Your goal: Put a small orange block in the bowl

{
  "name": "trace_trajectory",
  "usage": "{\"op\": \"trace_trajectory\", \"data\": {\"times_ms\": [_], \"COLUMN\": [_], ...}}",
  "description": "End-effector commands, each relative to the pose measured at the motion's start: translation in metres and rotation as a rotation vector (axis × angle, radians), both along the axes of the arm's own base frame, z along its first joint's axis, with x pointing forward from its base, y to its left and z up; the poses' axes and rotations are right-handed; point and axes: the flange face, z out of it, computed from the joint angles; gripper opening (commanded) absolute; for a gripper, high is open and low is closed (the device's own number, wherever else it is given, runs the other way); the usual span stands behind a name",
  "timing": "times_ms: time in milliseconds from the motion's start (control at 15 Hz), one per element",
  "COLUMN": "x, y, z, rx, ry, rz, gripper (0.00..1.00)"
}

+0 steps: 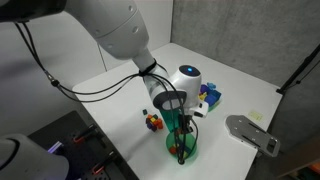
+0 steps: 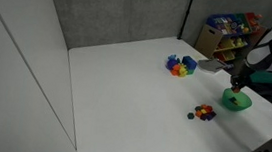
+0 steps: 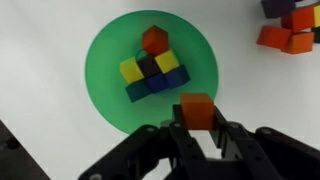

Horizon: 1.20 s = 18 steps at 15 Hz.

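The fingers point(image 3: 226, 140) close narrowly on the small orange block point(image 3: 197, 108), held over the bowl point(image 3: 100, 60) with stacked blocks point(image 3: 150, 68) inside, on the white counter point(image 3: 40, 30).

Bulky white arm point(image 1: 120, 30) links, rounded, glossy, shaded grey at the joints. Thin black cables point(image 1: 75, 88) slung loose alongside, ending near the wrist. White domed wrist cap point(image 1: 188, 75), dark blue round patch on its face. Black gripper point(image 1: 183, 140) housing beneath. Wrist view: matte black fingers point(image 3: 180, 128), angular, with blocky linkage behind.
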Motion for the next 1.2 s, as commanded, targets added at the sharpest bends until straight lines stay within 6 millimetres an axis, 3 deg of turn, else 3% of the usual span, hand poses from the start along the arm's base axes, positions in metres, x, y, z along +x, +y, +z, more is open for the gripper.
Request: {"op": "trace_trajectory", "data": {"times_ms": [0,67,200,467,733,1133], "x": [-0.022,-0.026,-0.031,-0.030,-0.022,-0.023], "y": [-0.033,-0.039,-0.039,-0.014,0.028,0.102], "z": [0.012,0.013,0.020,0.047,0.086,0.156], "rx": [0.021,0.030,0.062,0.146,0.202,0.135], "ry": [0.020,0.022,0.028,0.045,0.102,0.149], "rz": [-0.056,-0.064,-0.043,0.058,0.192,0.351], "gripper": [0.54,0.55,0.69,0.99,1.00,1.00]}}
